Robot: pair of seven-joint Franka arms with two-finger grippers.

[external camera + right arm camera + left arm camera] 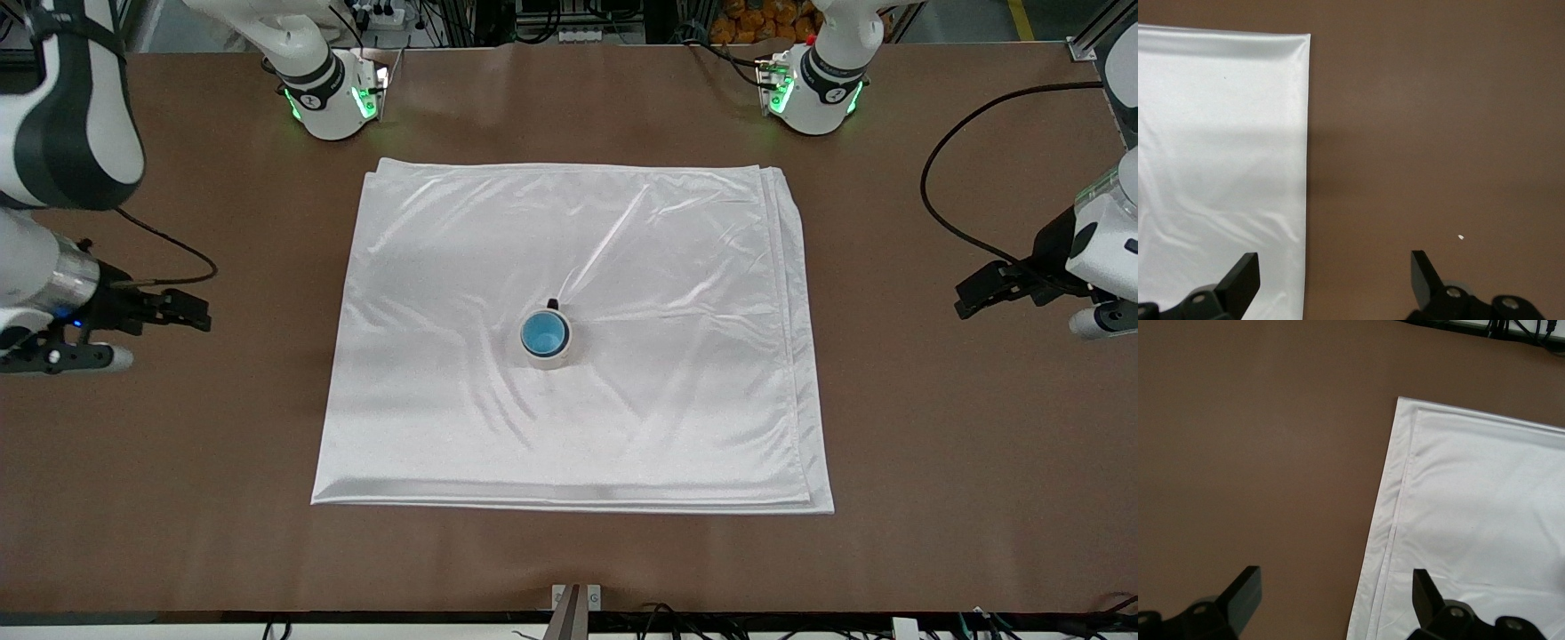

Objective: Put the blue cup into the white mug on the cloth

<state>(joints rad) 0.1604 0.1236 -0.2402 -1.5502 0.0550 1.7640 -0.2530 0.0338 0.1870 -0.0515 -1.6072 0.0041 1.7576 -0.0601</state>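
Nesting looks finished: the blue cup (543,332) sits inside the white mug (549,350) mid-cloth (444,267), my left end effector (982,295) and right end effector (182,311) both spread, off the cloth over bare table (889,551), so I need only wait.

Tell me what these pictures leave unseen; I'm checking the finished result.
- Blue cup, front view: only its inside shows; the white mug hides its wall.
- Mug's face drawing: not visible from above.
- Cup and mug: outside both wrist views.
- Cloth: cut by the wrist views' edges.
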